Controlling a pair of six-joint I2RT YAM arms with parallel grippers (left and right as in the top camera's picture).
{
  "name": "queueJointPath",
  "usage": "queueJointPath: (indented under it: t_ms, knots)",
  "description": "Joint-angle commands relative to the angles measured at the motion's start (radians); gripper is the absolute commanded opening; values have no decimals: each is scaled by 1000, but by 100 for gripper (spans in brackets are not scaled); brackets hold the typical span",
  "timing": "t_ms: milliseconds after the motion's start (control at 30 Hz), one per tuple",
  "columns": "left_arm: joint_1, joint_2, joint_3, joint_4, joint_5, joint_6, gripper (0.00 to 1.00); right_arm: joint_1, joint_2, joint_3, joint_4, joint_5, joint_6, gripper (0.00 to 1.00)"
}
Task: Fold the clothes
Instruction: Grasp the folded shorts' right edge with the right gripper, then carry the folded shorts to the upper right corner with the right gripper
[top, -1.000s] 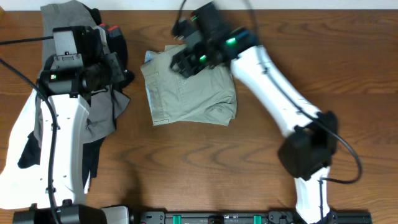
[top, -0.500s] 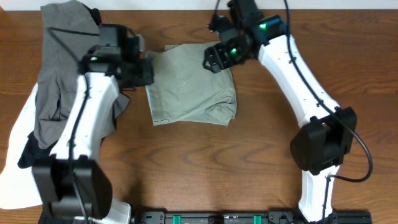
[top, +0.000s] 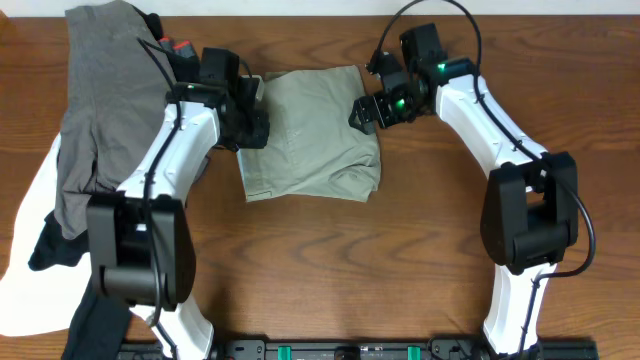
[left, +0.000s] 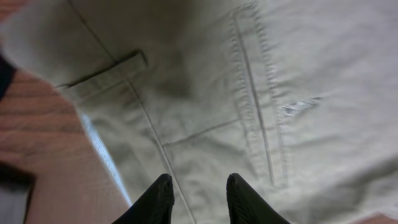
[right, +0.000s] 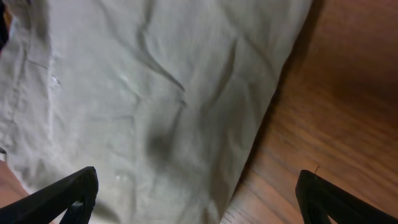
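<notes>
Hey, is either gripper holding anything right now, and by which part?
Nothing appears held. The right gripper is wide open above the folded khaki cotton shorts, and the left gripper has a narrow gap between its fingers, with flat fabric showing through it.

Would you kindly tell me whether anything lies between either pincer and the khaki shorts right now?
Nothing visible does. The left pincer hangs directly over the shorts beside a pocket seam, and the open right pincer over their edge, with only bare fabric and table beneath.

Both arms reach inward; left gripper (left: 198, 186) has jaws narrowly parted, right gripper (right: 196, 182) jaws wide.
</notes>
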Motion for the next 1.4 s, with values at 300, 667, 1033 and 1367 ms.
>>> queueJointPath:
  t_ms: [300, 667, 1033, 1367]
  knots:
    - [0, 103, -4, 44, -9, 103, 35, 5, 66, -120, 192, -79, -18, 99]
    - [1, 128, -10, 111, -24, 145, 35, 11, 130, -120, 261, -193, 7, 96]
    - [16, 108, -8, 111, -66, 3, 56, 11, 148, -120, 320, -368, 7, 50]
    - [61, -108, 4, 29, -58, -71, 69, -45, 148, -119, 406, -404, 159, 1]
